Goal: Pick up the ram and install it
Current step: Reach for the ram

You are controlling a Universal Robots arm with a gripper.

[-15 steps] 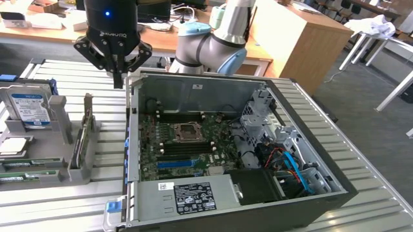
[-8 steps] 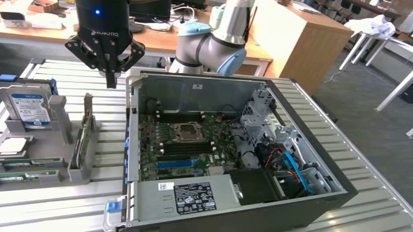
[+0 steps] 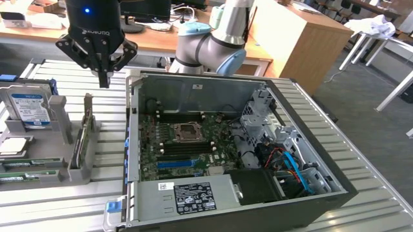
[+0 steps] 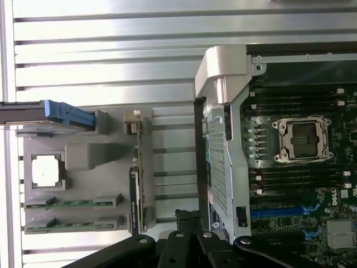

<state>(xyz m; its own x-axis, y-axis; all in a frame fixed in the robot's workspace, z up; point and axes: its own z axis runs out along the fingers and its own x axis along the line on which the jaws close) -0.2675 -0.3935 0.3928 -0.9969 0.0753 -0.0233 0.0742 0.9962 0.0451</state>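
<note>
I'm at the approach: my tool (image 3: 103, 81) hangs shut and empty, well above the ram (image 4: 72, 201), so the pickup calls for opening it and lining up overhead.

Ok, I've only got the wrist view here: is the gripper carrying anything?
Observer: No, the gripper is shut and empty.
Operator: Where is it hanging?
Observer: Clear of the table, above the gap between the tray and the case.
Operator: What's in the case past the board?
Observer: A labelled power supply, at the end nearest the exterior camera.
</note>
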